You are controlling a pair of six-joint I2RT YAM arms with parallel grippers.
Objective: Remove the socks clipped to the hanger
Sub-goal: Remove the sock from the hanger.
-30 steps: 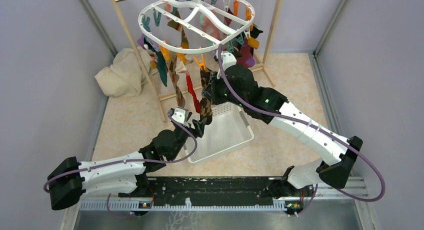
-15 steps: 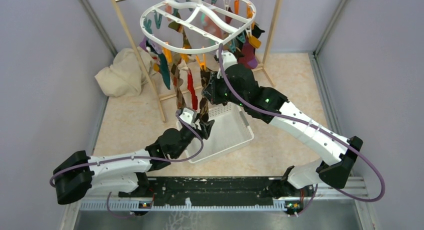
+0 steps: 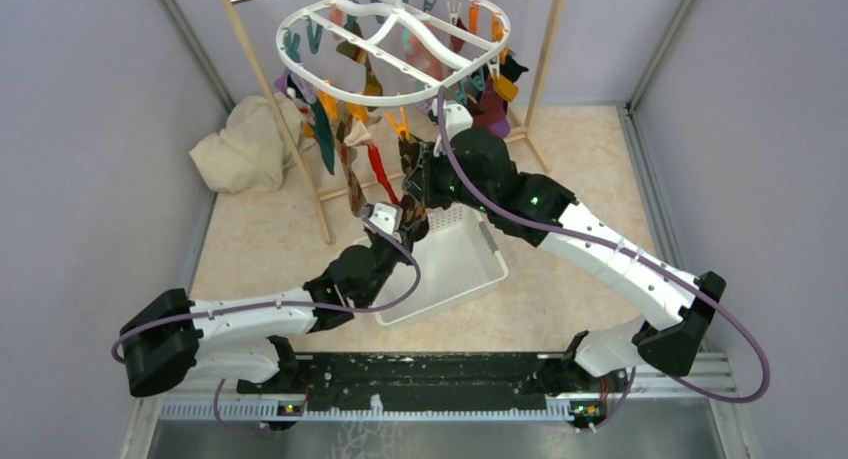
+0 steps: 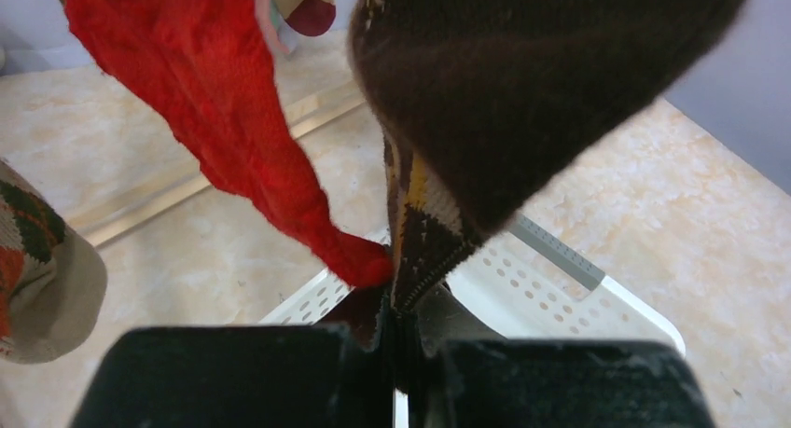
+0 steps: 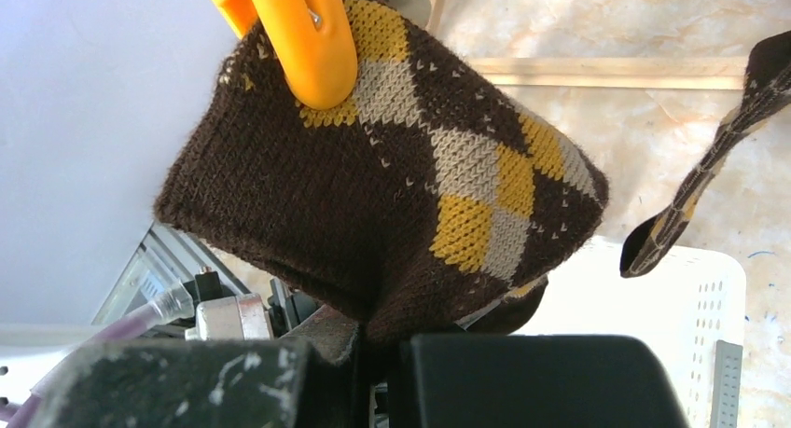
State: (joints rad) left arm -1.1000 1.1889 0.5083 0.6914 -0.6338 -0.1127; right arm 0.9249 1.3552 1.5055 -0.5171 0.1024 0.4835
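Two grey walls point(image 3: 90, 129) flank the beige floor point(image 3: 580, 169) beneath the hanger point(image 3: 402, 21).

You have bright, even light from above, throwing only faint soft shadows on the table point(image 3: 540, 309) under the arms, a sharp top view, and wrist views where the left gripper point(image 4: 399, 349) and right gripper point(image 5: 378, 358) blur dark at the bottom edge and the brown argyle sock point(image 4: 522, 83) looms soft near the left lens.

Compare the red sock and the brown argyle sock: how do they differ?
The red sock is plain; the brown argyle sock carries yellow diamonds. The argyle sock's tip is pinched in the left gripper's shut jaws; the red sock's tip hangs ungripped beside it. Both are knitted and dangle over the white basket.
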